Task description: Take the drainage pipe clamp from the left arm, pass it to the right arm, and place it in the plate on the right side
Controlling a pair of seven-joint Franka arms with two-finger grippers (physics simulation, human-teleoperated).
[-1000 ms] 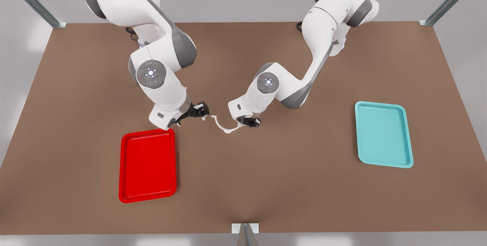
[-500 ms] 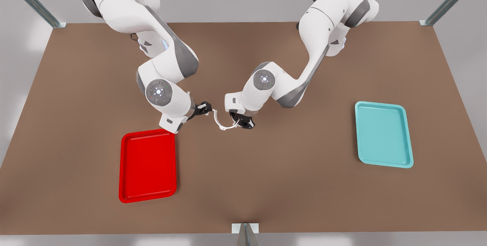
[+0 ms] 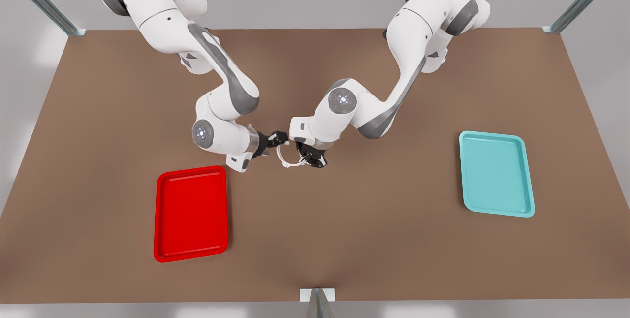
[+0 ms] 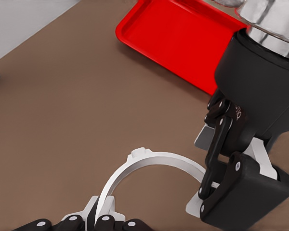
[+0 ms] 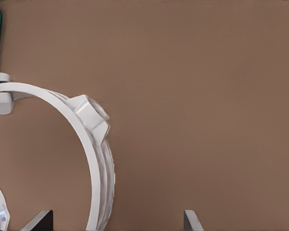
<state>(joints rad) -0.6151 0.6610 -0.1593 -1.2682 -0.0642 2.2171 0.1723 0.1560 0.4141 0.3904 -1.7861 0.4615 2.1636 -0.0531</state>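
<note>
Two trays on the bench (image 3: 315,239): red plate (image 3: 191,213) and teal tray (image 3: 496,174), both bare. One drainage pipe clamp (image 3: 284,158) held clamped by left end effector (image 3: 309,159); right end effector (image 3: 277,140) fingers apart around its other end.

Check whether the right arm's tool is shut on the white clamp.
Open: in its wrist view the right tool shows fingertips apart, the white plastic half-ring clamp between them. The left tool grips its other end.

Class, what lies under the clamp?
Brown table shows under the clamp, which the left gripper holds by one tab. The open right gripper straddles its other end and covers that end in the left wrist view.
</note>
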